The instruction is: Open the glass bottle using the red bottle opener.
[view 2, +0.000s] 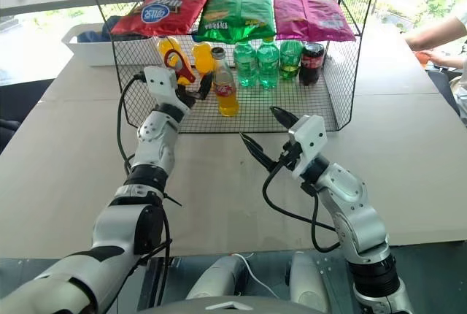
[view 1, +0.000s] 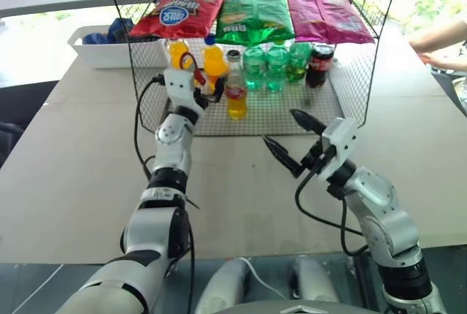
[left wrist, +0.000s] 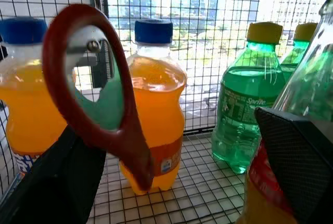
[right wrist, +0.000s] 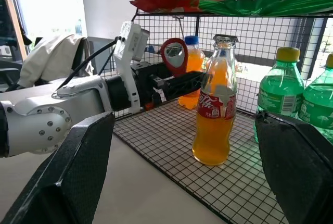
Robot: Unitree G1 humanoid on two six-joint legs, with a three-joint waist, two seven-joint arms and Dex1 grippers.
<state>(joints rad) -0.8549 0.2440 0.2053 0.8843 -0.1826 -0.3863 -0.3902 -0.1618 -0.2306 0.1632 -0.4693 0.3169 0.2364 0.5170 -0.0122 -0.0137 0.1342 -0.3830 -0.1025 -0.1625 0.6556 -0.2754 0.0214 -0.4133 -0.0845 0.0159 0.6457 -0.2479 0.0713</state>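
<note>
The glass bottle [view 1: 236, 95] of orange drink, with a red label and a metal cap, stands upright at the front of the wire shelf's floor [view 1: 292, 113]. My left gripper [view 1: 206, 84] reaches into the shelf just left of the bottle, its fingers spread wide. The red bottle opener [left wrist: 130, 140] sits against one finger, ring head up, and the other finger [left wrist: 299, 156] lies beside the bottle's label. The opener is between the fingers. My right gripper [view 1: 279, 126] hovers open over the table in front of the shelf, pointing at the bottle [right wrist: 214, 114].
Two orange plastic bottles [view 1: 212, 58] with blue caps stand behind my left gripper. Green soda bottles [view 1: 266, 66] and a dark cola bottle [view 1: 319, 62] stand to their right. Chip bags [view 1: 255, 11] lie on top of the shelf. A white bin [view 1: 109, 47] sits far left. A person's hand [view 1: 438, 44] shows far right.
</note>
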